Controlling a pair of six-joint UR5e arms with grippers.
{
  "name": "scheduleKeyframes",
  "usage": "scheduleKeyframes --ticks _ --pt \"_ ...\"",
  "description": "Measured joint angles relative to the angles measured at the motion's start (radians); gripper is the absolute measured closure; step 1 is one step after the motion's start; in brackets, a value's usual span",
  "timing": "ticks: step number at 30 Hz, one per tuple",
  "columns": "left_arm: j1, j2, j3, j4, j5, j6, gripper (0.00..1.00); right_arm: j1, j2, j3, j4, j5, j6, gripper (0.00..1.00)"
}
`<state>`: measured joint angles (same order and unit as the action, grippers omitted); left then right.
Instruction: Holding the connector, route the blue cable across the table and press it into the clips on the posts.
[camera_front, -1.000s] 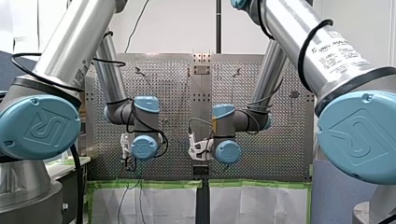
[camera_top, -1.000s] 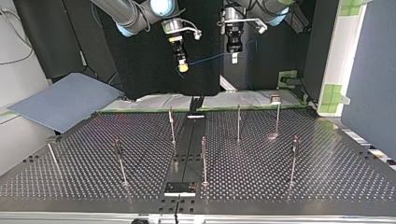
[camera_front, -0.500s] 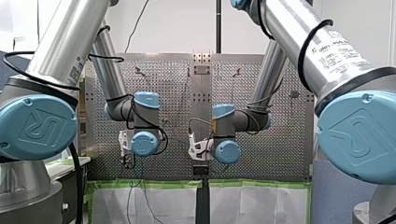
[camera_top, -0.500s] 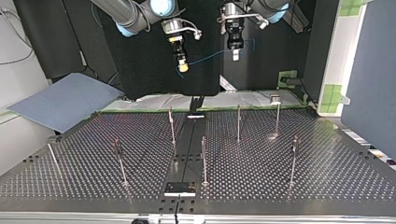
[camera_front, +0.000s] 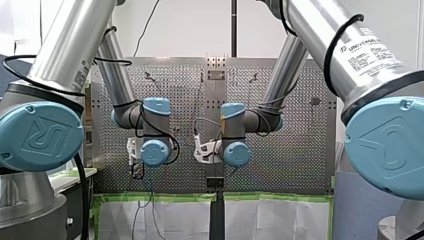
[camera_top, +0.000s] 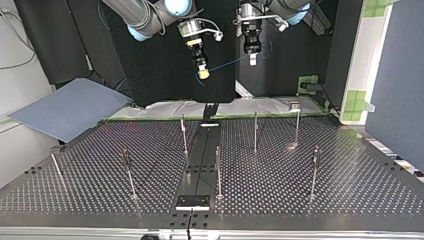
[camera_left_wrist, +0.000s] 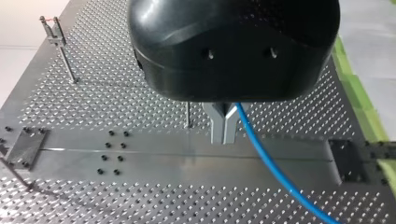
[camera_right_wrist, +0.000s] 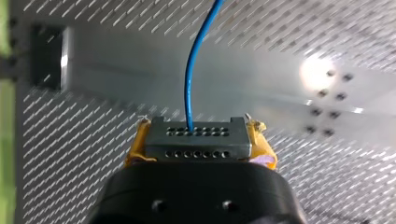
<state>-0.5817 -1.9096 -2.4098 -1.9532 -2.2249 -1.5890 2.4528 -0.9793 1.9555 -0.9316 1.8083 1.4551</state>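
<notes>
Right wrist view: connector (camera_right_wrist: 195, 133) pinched between the yellow pads of my right end effector (camera_right_wrist: 196, 142). Blue cable (camera_right_wrist: 192, 65) leaves the connector's upper hole row and runs straight ahead. Top view: from the connector the cable spans to my left end effector (camera_top: 252, 60), near the connector and slightly higher. Left wrist view: its metal fingers (camera_left_wrist: 217, 123) are pressed together on the cable. Posts (camera_top: 218, 172) stand on the worktop (camera_top: 325, 195), well below the connector.

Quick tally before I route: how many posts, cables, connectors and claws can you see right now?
posts: 7
blue cable: 1
connector: 1
left claw and right claw: 2
Total: 11
</notes>
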Motion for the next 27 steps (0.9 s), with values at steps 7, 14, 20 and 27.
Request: scheduleKeyframes --ticks 7,14,20,27 --pt "0.023 0.047 0.037 -0.04 -0.039 0.022 1.0 0.012 -0.064 -0.064 0.064 -0.059 0.056 1.0" --pt "0.066 0.096 0.084 -0.088 -0.087 0.027 1.0 0.006 -0.123 -0.123 0.123 -0.086 0.111 1.0" --pt "0.115 0.145 0.097 -0.137 -0.136 0.03 1.0 -0.001 -0.175 -0.172 0.175 -0.102 0.124 1.0" --pt "0.16 0.208 0.098 -0.2 -0.16 0.024 1.0 -0.011 -0.237 -0.221 0.237 -0.129 0.129 1.0"
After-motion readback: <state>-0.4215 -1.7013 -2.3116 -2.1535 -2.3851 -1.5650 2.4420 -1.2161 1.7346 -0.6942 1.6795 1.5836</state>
